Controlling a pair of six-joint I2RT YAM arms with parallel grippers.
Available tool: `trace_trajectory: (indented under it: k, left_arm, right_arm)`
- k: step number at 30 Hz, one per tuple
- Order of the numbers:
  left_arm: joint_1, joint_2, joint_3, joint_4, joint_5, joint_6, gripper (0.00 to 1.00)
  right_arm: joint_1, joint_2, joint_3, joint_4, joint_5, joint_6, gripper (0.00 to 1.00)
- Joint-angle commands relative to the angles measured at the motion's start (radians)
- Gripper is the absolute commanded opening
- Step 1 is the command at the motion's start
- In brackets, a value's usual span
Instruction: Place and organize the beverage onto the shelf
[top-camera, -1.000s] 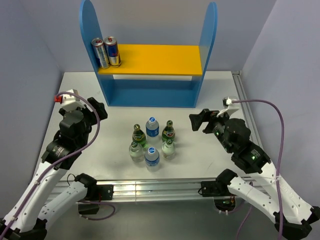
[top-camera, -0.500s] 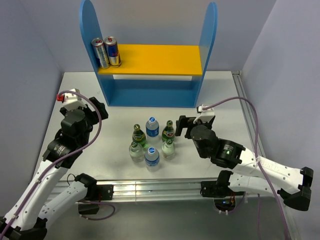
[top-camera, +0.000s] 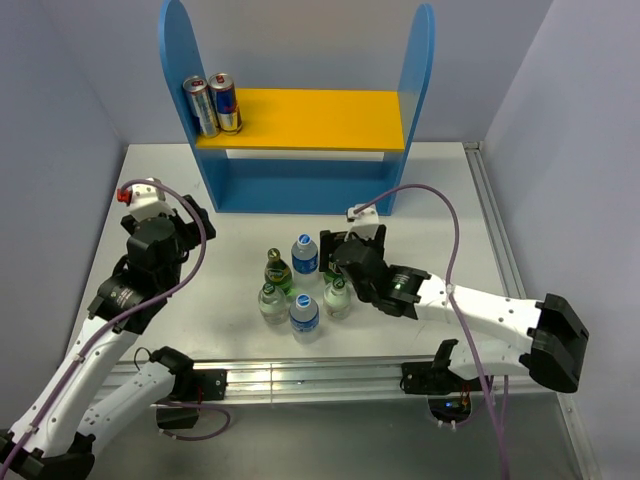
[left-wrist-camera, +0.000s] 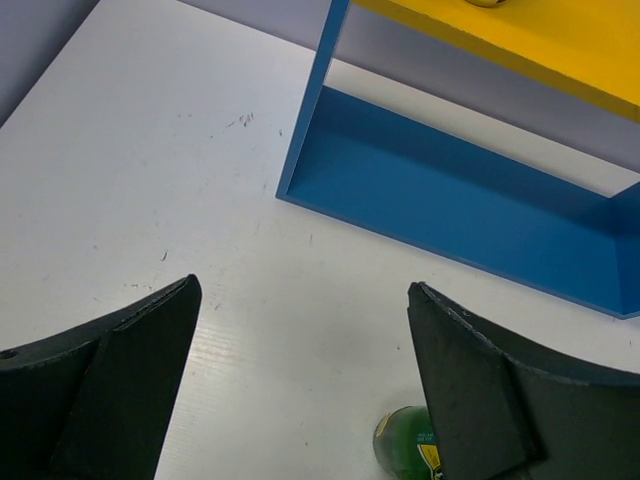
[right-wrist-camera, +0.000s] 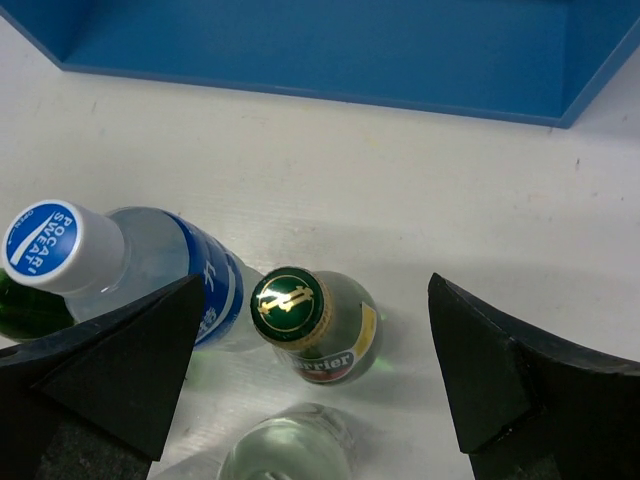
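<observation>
On the table (top-camera: 440, 190): six small bottles (top-camera: 300, 285) stood in a tight cluster, well short of the shelf (top-camera: 300, 185); none was shelved yet.
Right tool (right-wrist-camera: 315, 288): spread wide, straddling a green glass bottle (right-wrist-camera: 312, 325) from above, apparently touching nothing.
Left tool (left-wrist-camera: 302, 288): spread, holding nothing, near the shelf's blue base.
Handling: glass looked heavy, rigid, slick and breakable; the blue-capped bottle (right-wrist-camera: 120, 265) looked lighter and squashier.
Grip spot: probably the body just below the neck; neighbours stood close, so a knock seemed possible.
Shelf contents: two cans (top-camera: 212, 105) stood at the left end of the yellow board; the lower tier showed no bottles.
</observation>
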Motion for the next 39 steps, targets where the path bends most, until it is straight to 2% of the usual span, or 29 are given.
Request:
trace_trajectory:
  k: [1,8,11,12,16,17,21,25,29,37,38,39]
  left_arm:
    - [-0.001,0.001,0.024,0.000,-0.013,0.017,0.91]
    - [-0.002,0.001,0.024,0.000,-0.013,0.023,0.89]
    - [-0.002,0.003,0.027,0.000,-0.009,0.025,0.88]
    - [-0.001,0.006,0.027,0.000,-0.011,0.026,0.88]
    - [0.001,0.009,0.029,-0.005,-0.013,0.028,0.88]
    - [-0.001,0.011,0.029,-0.005,-0.011,0.028,0.88]
    - [0.001,0.012,0.029,-0.008,-0.014,0.028,0.88]
    - [0.011,0.014,0.032,-0.006,-0.006,0.028,0.88]
    - [0.019,0.015,0.030,-0.006,-0.003,0.030,0.88]
    - [0.024,0.023,0.033,-0.008,-0.002,0.030,0.88]
    - [0.022,0.023,0.033,-0.010,-0.003,0.031,0.88]
    - [0.024,0.023,0.033,-0.010,-0.002,0.031,0.88]
  right_arm:
    - [-0.014,0.034,0.058,0.093,-0.003,0.008,1.00]
    - [-0.035,0.088,0.045,0.118,0.015,0.016,0.99]
    - [-0.045,0.088,0.032,0.124,0.024,0.027,0.94]
    - [-0.046,0.086,0.021,0.124,0.026,0.028,0.91]
    - [-0.054,0.107,0.004,0.154,0.044,0.039,0.62]
    - [-0.057,0.115,0.005,0.150,0.047,0.045,0.60]
    - [-0.063,0.141,0.012,0.135,0.052,0.061,0.59]
    - [-0.065,0.154,0.016,0.110,0.049,0.076,0.64]
    - [-0.063,0.149,0.013,0.107,0.055,0.081,0.60]
    - [-0.065,0.151,0.024,0.082,0.057,0.076,0.29]
    - [-0.065,0.154,0.027,0.081,0.057,0.073,0.24]
    - [-0.063,0.155,0.030,0.075,0.057,0.071,0.13]
